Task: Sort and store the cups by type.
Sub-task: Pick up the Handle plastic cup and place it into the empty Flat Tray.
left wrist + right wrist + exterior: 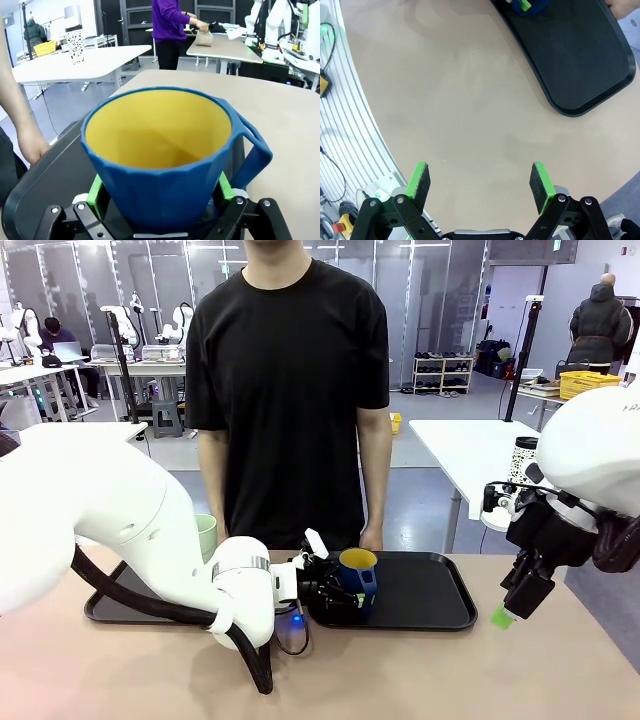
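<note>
1 blue mug, yellow inside, stands on the black tray, near its 9 o'clock end. Left gripper straddles it, pads each side, jaws spread wide, can't tell if touching. 1 pale green tumbler at 9 o'clock of mug, behind left arm, which hides most of it. Right gripper released, empty, over bare table at 3 o'clock. Person's hand by tray's far rim.

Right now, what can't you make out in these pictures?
- Front view: the green tumbler is mostly hidden behind the left arm.
- Front view: the left gripper blocks the blue mug's base.
- Left wrist view: whether the pads touch the mug can't be told.
- Right wrist view: the black tray is cut off by the top edge.
</note>
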Action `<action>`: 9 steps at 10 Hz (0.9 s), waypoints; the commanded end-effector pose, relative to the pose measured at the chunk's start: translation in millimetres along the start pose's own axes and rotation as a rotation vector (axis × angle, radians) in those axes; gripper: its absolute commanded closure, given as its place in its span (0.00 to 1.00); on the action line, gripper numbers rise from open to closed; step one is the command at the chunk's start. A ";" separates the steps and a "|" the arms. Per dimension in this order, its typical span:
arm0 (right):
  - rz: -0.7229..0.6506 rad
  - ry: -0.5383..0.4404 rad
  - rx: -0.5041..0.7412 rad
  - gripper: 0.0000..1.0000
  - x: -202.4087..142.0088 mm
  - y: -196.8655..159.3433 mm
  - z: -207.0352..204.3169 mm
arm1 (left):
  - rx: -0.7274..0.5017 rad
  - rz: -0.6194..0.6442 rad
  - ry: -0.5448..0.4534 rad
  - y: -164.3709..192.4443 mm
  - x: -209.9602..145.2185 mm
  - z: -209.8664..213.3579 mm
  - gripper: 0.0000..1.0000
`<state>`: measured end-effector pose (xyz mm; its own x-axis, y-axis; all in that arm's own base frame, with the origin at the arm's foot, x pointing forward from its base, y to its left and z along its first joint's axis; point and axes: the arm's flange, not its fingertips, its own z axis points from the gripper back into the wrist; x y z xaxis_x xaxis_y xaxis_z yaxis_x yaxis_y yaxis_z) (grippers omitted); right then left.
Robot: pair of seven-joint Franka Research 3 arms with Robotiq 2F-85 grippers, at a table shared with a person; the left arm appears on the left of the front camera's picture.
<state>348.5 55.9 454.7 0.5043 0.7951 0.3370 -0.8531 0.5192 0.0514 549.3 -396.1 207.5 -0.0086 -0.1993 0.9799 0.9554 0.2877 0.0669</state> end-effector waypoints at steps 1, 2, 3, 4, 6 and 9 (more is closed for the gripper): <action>-0.009 -0.002 -0.009 0.00 -0.9 0.8 -2.3 | 0.045 -0.045 0.024 -13.7 0.6 15.2 0.00; -0.009 -0.002 -0.009 0.00 -0.9 0.8 -2.3 | 0.053 -0.041 0.021 -14.7 0.8 19.2 0.00; -0.009 -0.002 -0.009 0.00 -0.9 0.8 -2.3 | 0.064 -0.038 0.018 -16.3 0.6 23.0 0.00; -0.009 -0.002 -0.009 0.00 -0.9 0.8 -2.3 | 0.076 -0.039 0.016 -18.2 -0.6 26.9 0.00; -0.009 -0.002 -0.009 0.00 -0.9 0.8 -2.3 | 0.094 -0.040 0.034 -23.3 -2.8 35.7 0.00; -0.009 -0.002 -0.009 0.00 -0.9 0.8 -2.3 | 0.106 -0.046 0.057 -34.9 -3.6 47.3 0.00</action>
<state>348.5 55.9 454.7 0.5043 0.7951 0.3370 -0.8531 0.5192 0.0515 527.4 -367.2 216.1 -0.0016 -0.2696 0.9630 0.9288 0.3564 0.1013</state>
